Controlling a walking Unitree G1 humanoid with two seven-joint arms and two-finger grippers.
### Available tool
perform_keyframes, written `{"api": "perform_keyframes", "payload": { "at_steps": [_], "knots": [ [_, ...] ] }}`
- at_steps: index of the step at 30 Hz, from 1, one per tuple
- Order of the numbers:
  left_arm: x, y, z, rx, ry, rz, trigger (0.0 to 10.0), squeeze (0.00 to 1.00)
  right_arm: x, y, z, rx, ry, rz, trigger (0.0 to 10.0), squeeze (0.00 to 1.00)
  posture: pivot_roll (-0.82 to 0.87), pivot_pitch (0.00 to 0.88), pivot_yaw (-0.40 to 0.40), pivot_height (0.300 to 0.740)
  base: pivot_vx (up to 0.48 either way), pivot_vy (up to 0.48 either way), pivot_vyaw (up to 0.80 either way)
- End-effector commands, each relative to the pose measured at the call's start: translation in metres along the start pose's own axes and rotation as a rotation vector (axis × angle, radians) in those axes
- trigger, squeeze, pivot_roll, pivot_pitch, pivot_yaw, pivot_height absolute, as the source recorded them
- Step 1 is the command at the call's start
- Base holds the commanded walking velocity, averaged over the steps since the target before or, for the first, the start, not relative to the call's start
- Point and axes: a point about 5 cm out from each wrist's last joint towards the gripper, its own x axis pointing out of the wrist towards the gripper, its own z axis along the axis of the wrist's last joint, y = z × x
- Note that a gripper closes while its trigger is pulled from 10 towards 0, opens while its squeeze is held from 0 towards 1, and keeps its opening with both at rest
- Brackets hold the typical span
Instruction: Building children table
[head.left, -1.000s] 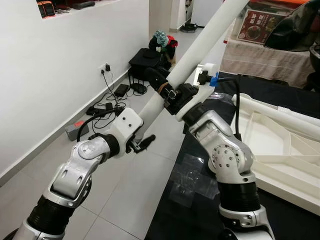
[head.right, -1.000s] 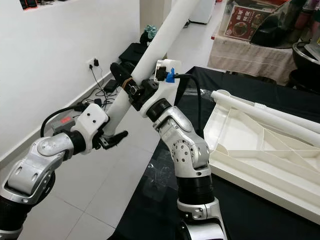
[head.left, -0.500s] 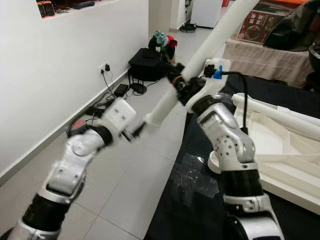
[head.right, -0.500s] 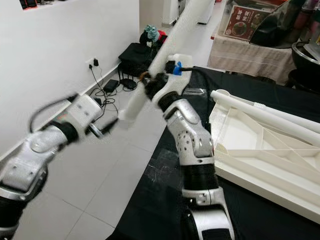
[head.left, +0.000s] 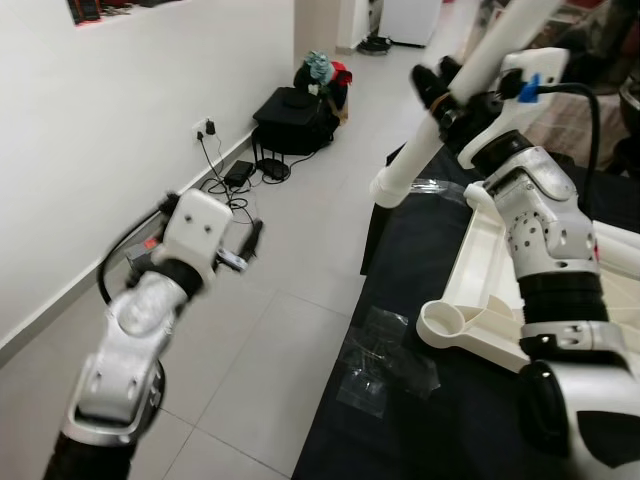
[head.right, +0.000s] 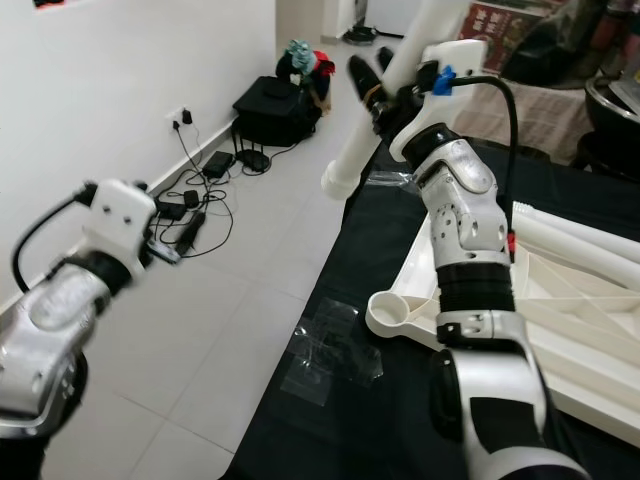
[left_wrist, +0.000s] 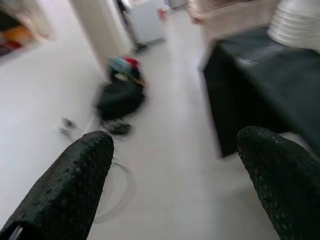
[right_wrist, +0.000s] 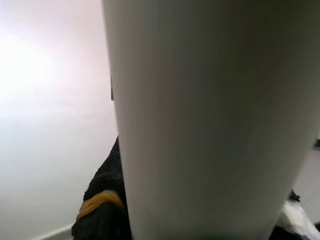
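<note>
One gripper carries the load: the right gripper (head.left: 447, 92) is clamped around a white table leg (head.left: 470, 92), a long tube held slanted and high, its lower open end (head.left: 385, 189) hanging over the floor just off the edge of the black-covered surface (head.left: 420, 400). A yellow band is visible on one right finger (right_wrist: 100, 200).

The left gripper (head.left: 247, 247) is out over the tiled floor (head.left: 290, 330), well apart from the leg, with its fingers (left_wrist: 70, 185) spread and nothing between them.

The white table top (head.left: 480, 300) lies upside down on the black surface, near the right arm. A round corner socket (head.left: 447, 322) faces up at its near corner. A second white leg (head.right: 575, 240) lies along its far side.

Step in hand, as judged: transport of one leg toward the inverted top for insertion. The next move calls for bringing the leg's lower end over the corner socket, setting the tube closer to upright, then pressing it down in line with the socket. The free left gripper could steady the top or the tube.

View differences: the eye views show the layout of leg, top and socket. The right wrist view shows the leg at close range against the finger. The left wrist view, blurred, shows the spread fingers with a dark bag (left_wrist: 120, 97) and floor cables beyond.
</note>
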Motion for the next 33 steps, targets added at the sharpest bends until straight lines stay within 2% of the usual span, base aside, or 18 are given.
{"api": "perform_keyframes", "payload": {
  "at_steps": [1, 2, 4, 6, 7, 11, 12, 16, 19, 24, 33],
  "knots": [
    [-0.013, -0.028, -0.013, -0.093, 0.061, -0.103, 10.0, 0.00, -0.003, -0.010, 0.013, 0.001, -0.002, 0.101, 0.0, 0.00, 0.06, 0.159, -0.100, 0.740, 0.000, 0.000, 0.00],
    [-0.013, -0.028, -0.013, -0.093, 0.061, -0.103, 10.0, 0.00, -0.003, -0.010, 0.013, 0.001, -0.002, 0.101, 0.0, 0.00, 0.06, 0.159, -0.100, 0.740, 0.000, 0.000, 0.00],
    [-0.035, -0.052, -0.027, -0.179, 0.119, -0.177, 10.0, 0.00, -0.012, -0.018, 0.013, -0.027, 0.083, 0.192, 0.0, 0.00, 0.06, 0.179, -0.097, 0.740, 0.000, 0.000, 0.00],
    [-0.046, -0.061, -0.034, -0.262, 0.159, -0.171, 10.0, 0.00, -0.016, -0.027, 0.014, -0.095, 0.135, 0.176, 0.0, 0.00, 0.07, 0.183, -0.094, 0.740, 0.000, 0.000, 0.00],
    [-0.049, -0.063, -0.035, -0.274, 0.169, -0.162, 10.0, 0.00, -0.015, -0.033, 0.017, -0.111, 0.132, 0.126, 0.0, 0.00, 0.07, 0.184, -0.094, 0.740, 0.000, 0.000, 0.00],
    [-0.053, -0.068, -0.037, -0.252, 0.185, -0.179, 10.0, 0.00, -0.016, -0.043, 0.022, -0.119, 0.120, 0.059, 0.0, 0.00, 0.07, 0.186, -0.087, 0.740, 0.000, 0.000, 0.00],
    [-0.054, -0.069, -0.038, -0.242, 0.188, -0.178, 10.0, 0.00, -0.018, -0.045, 0.023, -0.105, 0.115, 0.056, 10.0, 0.00, 0.07, 0.183, -0.085, 0.740, 0.000, 0.000, 0.00],
    [-0.050, -0.064, -0.038, -0.227, 0.185, -0.148, 10.0, 0.00, -0.025, -0.045, 0.019, -0.054, 0.116, 0.124, 10.0, 0.00, 0.06, 0.170, -0.079, 0.740, 0.000, 0.000, -0.36],
    [-0.047, -0.064, -0.036, -0.220, 0.169, -0.141, 10.0, 0.00, -0.031, -0.045, 0.017, 0.000, 0.090, 0.147, 10.0, 0.00, 0.06, 0.159, -0.077, 0.740, 0.000, 0.000, -0.76],
    [-0.043, -0.060, -0.034, -0.214, 0.155, -0.122, 10.0, 0.00, -0.033, -0.044, 0.017, 0.029, 0.054, 0.154, 10.0, 0.00, 0.06, 0.146, -0.071, 0.740, 0.000, 0.000, -0.77],
    [-0.027, -0.033, -0.029, -0.138, 0.101, -0.023, 10.0, 0.00, -0.029, -0.025, 0.017, 0.071, -0.006, 0.256, 10.0, 0.00, 0.06, 0.122, -0.072, 0.740, 0.000, 0.000, -0.77]
  ]
}}
